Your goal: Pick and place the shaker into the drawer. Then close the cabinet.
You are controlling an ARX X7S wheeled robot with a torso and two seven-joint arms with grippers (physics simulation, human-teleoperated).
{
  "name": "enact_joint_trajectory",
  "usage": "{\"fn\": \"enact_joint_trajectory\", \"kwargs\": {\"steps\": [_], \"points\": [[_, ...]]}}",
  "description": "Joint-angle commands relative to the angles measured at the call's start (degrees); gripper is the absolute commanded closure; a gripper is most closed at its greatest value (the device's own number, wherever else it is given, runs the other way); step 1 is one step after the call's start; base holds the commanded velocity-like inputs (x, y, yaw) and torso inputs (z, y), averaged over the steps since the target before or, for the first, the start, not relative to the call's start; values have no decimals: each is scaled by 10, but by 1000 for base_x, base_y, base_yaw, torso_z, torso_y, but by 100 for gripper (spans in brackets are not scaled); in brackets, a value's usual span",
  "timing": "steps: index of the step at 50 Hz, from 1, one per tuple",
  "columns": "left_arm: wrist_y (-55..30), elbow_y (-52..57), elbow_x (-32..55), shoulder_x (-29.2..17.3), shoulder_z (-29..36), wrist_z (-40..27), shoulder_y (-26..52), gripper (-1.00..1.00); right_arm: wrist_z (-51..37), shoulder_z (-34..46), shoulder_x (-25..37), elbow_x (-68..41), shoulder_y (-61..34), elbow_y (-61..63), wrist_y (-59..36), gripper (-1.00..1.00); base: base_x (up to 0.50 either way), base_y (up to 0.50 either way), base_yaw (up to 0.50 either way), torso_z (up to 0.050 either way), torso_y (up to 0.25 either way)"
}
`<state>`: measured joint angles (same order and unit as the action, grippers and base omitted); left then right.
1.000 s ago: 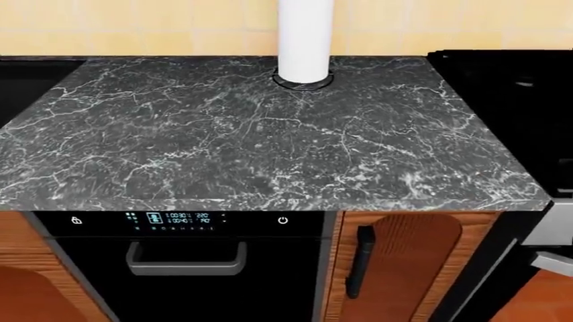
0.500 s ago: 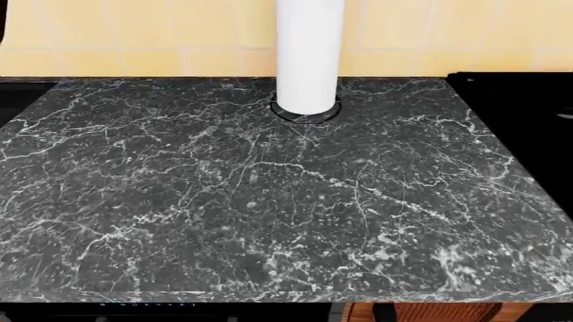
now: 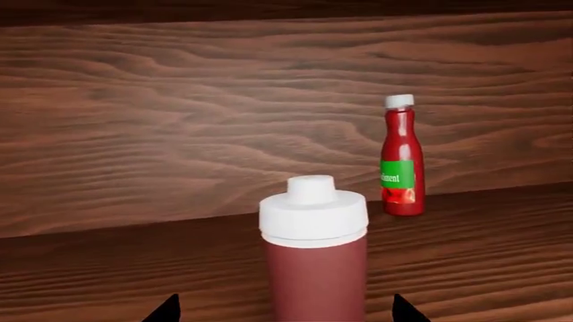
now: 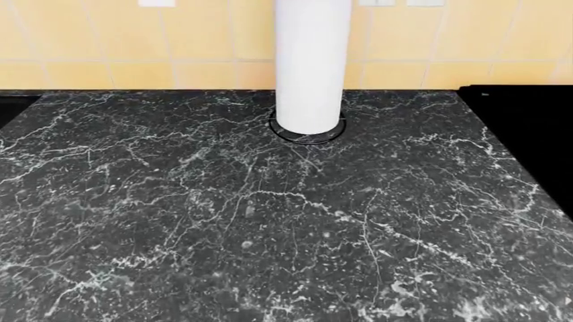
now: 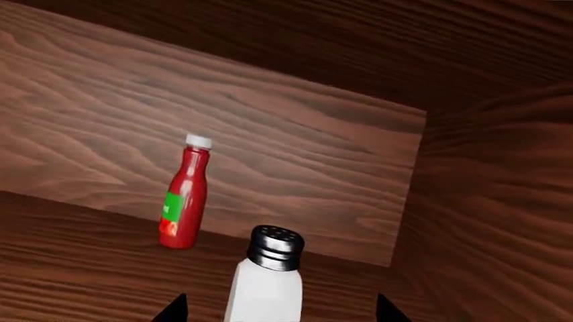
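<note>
The shaker (image 5: 267, 285), white with a black perforated top, stands upright on a dark wood shelf inside the cabinet (image 5: 340, 154). My right gripper (image 5: 282, 310) is open around it, with a dark fingertip showing apart from it on each side. In the left wrist view a maroon bottle with a white cap (image 3: 315, 258) stands upright between the fingertips (image 3: 166, 310) of my left gripper (image 3: 284, 310), which is open and clear of it. The drawer is out of view. Neither gripper shows in the head view.
A red ketchup bottle (image 5: 184, 194) with a green label (image 3: 400, 161) stands near the cabinet's back wall, behind both bottles. A wood side wall (image 5: 501, 221) rises close by the shaker. The head view holds a black marble counter (image 4: 224, 221) and a white roll (image 4: 310, 64).
The head view has lifted and closed in: the oven front and the wood door below the counter have dropped out of sight, and the counter and roll look larger.
</note>
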<state>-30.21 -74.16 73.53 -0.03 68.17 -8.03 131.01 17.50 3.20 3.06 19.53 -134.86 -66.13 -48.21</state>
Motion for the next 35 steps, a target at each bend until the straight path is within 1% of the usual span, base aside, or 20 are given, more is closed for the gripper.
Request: {"fn": "enact_joint_trajectory", "kwargs": {"steps": [1,12,25,29,30,35], "points": [[8,5,44,0,23,3,-3,-100,-6,1,3,-10,-1,-15,4,-100,0,0,0,0,0],[17,4,74,0,56,5,-3,-100,-2,5,4,-19,-1,-27,9,-100,0,0,0,0,0],[22,3,103,0,86,9,-2,-100,-1,10,6,-27,-1,-38,15,-100,500,1,0,1,0],[24,4,121,-1,78,27,2,-100,-6,9,6,-29,-1,-35,15,-100,0,0,0,0,0],[23,3,124,-2,76,30,2,100,-7,9,6,-30,-1,-34,14,-100,0,0,0,0,0],[25,-3,123,-2,78,28,3,100,-8,9,7,-31,-1,-29,11,-100,0,0,0,4,0]]}}
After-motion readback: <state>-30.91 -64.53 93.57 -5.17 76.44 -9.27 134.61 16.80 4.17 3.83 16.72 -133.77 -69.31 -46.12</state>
